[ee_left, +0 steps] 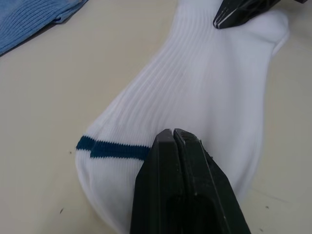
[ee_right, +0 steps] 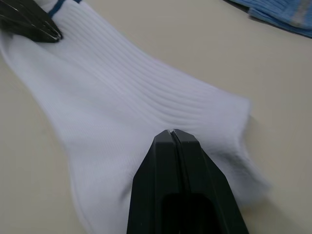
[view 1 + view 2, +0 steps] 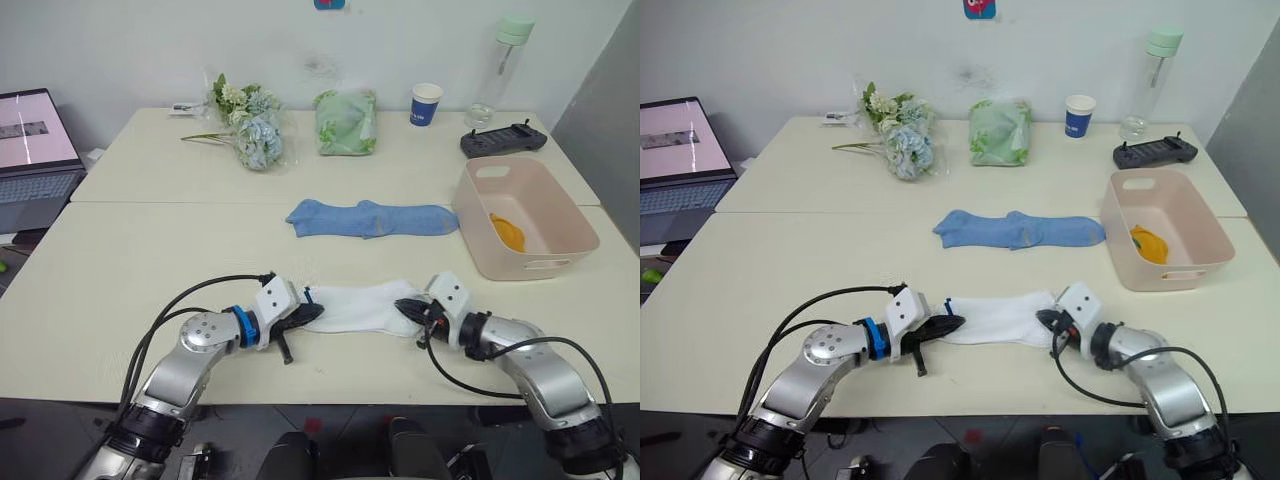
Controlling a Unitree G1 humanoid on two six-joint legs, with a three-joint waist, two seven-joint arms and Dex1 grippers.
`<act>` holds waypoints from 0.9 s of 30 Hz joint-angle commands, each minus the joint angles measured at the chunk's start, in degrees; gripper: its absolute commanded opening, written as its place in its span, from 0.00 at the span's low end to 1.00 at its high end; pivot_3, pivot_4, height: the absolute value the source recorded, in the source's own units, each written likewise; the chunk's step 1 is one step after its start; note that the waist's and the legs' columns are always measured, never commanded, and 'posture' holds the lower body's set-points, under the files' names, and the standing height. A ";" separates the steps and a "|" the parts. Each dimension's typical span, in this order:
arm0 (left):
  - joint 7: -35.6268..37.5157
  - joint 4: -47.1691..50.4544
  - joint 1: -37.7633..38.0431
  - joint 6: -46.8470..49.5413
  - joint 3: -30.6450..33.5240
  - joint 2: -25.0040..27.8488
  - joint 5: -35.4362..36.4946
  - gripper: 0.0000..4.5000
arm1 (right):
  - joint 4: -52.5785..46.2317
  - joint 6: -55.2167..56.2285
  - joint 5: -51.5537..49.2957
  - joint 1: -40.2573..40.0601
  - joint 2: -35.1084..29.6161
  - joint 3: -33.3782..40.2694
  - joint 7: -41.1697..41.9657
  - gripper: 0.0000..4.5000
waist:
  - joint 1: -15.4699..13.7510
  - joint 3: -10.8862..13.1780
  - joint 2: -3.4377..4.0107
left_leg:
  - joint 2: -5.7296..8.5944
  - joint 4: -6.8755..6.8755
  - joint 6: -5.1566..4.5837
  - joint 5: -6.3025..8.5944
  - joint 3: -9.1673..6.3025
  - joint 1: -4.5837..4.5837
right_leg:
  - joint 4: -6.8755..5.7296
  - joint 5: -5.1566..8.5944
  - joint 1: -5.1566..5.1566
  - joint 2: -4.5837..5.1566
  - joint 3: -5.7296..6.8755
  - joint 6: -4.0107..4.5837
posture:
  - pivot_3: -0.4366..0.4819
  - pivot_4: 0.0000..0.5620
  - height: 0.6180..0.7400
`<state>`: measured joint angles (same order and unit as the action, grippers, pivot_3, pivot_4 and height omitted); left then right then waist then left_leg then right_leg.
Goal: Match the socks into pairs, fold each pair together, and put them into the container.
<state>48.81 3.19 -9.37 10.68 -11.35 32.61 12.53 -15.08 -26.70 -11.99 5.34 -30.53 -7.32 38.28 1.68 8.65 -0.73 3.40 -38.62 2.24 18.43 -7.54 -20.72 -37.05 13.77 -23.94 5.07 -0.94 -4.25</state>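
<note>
From the head camera: my left gripper [image 3: 308, 313] and my right gripper [image 3: 408, 308] sit at either end of the white socks [image 3: 362, 305], stretched flat near the front edge of the table [image 3: 150, 250]. Beyond them the light blue socks [image 3: 372, 217] lie end to end, just beside the pink container [image 3: 565, 225], where something mustard-yellow [image 3: 507, 232] already rests. A blue-and-white cup [image 3: 426, 104] stands at the back; its print is too small to read.

Left wrist camera now: my fingers are clenched together over the toe end, close to the dark blue stripe [image 1: 112, 148]. I judge they pinch fabric, though how many layers, I can't tell.

Right wrist camera: jaws pressed tight on the other end of the white fabric.

The risk as I see it: if either pinch has only the top layer, the pair separates when I fold. Pull too hard and an end slips free. No brand visible on the socks.
</note>
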 commanded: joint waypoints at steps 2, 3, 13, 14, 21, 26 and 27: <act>1.04 -0.19 -0.37 1.12 2.41 0.25 1.39 0.00 | -3.31 1.26 -3.40 -0.74 0.77 4.15 0.21 0.01 | 0.03 0.01 0.00 | -0.01 0.00 0.00 0.00 -0.01 0.00 | -0.01 0.00 -0.01 -0.01 0.01 0.00 | 0.48 0.27 1.00; 1.28 0.40 -0.70 1.33 2.67 0.07 1.99 0.00 | -4.39 1.68 -4.99 -0.81 1.39 4.78 0.94 0.01 | 0.04 0.01 0.01 | -0.01 0.00 0.00 0.00 -0.01 -0.01 | -0.01 0.00 -0.01 -0.01 0.00 0.00 | 0.48 0.27 1.00; -0.64 0.33 -4.07 3.31 1.81 -3.67 1.08 0.00 | -0.97 0.67 -2.64 4.12 6.07 -1.84 -1.44 0.01 | 0.14 0.02 0.00 | 0.00 -0.03 0.00 0.00 -0.02 -0.06 | -0.05 0.00 -0.08 -0.01 0.01 0.00 | 0.48 0.27 1.00; -1.09 -0.98 -4.32 3.27 1.65 -4.18 0.50 0.00 | 0.30 1.54 -2.10 4.30 6.66 -2.16 -1.72 0.01 | 0.08 0.02 0.00 | 0.00 -0.02 0.01 0.00 -0.03 -0.06 | -0.06 0.00 -0.08 -0.02 0.03 0.00 | 0.48 0.27 1.00; -0.43 -4.87 -3.13 -0.74 -1.15 -1.46 -6.25 0.00 | 4.57 5.15 -0.26 2.45 5.84 1.20 -3.52 0.01 | 0.04 0.01 0.02 | 0.01 -0.01 0.01 0.00 -0.02 -0.07 | -0.01 0.00 -0.09 -0.01 -0.01 0.00 | 0.48 0.27 1.00; -0.11 -2.67 -1.71 -2.67 0.20 -1.23 -5.05 0.00 | 1.99 5.65 -2.51 0.79 3.95 3.56 -1.05 0.01 | 0.10 0.00 0.04 | 0.00 0.01 0.01 0.00 -0.01 -0.05 | -0.02 0.00 -0.08 -0.02 0.00 0.00 | 0.48 0.27 1.00; 0.28 -1.33 -1.36 -2.45 1.13 -1.69 -3.20 0.00 | 0.47 5.46 -3.83 0.42 4.09 4.15 -0.50 0.01 | 0.10 0.00 0.04 | -0.01 0.01 0.01 0.00 -0.01 -0.05 | -0.02 0.00 -0.09 -0.02 -0.01 0.00 | 0.48 0.27 1.00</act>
<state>48.37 0.83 -11.86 8.14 -10.92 30.55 8.59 -11.07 -22.09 -13.71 5.97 -26.46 -4.47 36.72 1.78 8.64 -0.69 3.39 -38.61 2.25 18.43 -7.55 -20.78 -37.07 13.76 -24.03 5.05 -0.95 -4.25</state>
